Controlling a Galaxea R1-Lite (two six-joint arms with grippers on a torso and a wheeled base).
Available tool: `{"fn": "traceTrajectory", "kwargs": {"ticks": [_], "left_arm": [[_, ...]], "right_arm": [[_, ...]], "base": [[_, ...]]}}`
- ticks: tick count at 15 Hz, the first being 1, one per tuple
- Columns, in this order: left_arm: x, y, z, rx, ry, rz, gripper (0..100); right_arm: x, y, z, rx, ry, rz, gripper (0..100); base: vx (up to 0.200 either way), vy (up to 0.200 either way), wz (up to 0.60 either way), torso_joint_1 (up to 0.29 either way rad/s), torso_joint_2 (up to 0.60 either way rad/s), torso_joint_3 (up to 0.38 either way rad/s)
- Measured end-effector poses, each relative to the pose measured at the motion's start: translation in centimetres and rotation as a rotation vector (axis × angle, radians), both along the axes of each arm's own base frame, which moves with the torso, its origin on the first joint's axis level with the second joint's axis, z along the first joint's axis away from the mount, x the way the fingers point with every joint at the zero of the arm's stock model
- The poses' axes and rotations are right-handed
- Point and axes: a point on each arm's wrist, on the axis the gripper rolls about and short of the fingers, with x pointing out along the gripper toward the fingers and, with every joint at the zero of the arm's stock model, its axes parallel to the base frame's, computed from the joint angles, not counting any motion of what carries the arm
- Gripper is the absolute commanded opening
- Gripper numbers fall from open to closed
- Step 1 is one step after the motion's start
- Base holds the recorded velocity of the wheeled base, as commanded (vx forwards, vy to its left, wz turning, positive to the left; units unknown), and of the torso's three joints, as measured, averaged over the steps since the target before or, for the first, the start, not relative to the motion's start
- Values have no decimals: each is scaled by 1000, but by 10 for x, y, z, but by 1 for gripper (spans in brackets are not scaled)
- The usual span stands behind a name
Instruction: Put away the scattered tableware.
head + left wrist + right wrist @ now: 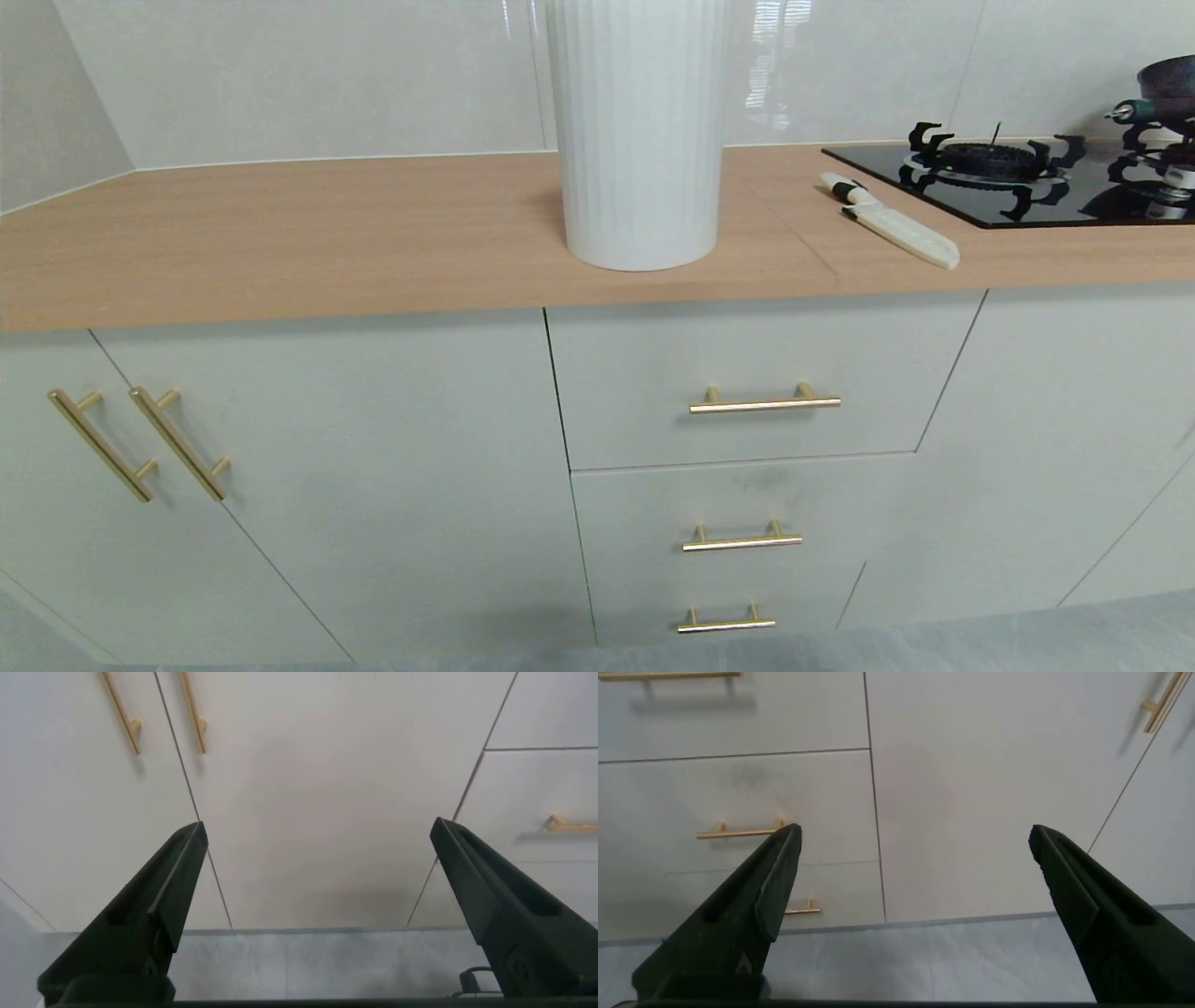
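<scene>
Wooden tabletop, one knife loose

Beside the gas hob lies the knife, right of a white ribbed canister. Left fingers and right fingers are spread wide, holding nothing, low before the cabinet fronts. Lying flat, the knife offers little to pinch; a shallow grip might skid it off the front edge. The top drawer is shut.

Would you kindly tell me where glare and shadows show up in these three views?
Head view: glare streaks the glossy wall tiles behind the white ribbed container; the drawer handles cast faint shadows. Left wrist view: the left gripper is open, its fingers dark silhouettes against evenly lit cabinet doors. Right wrist view: the right gripper looks the same.
</scene>
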Motion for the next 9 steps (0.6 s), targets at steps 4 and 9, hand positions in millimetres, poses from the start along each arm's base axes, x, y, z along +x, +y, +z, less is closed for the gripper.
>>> {"fn": "traceTrajectory", "kwargs": {"ticks": [4, 9], "left_arm": [[0, 0, 0, 0, 0, 0, 100], [0, 0, 0, 0, -2, 1, 100]], "right_arm": [[0, 0, 0, 0, 0, 0, 100], [0, 0, 0, 0, 0, 0, 100]], "base": [[0, 0, 0, 0, 0, 0], [0, 0, 0, 71, -171, -145]]}}
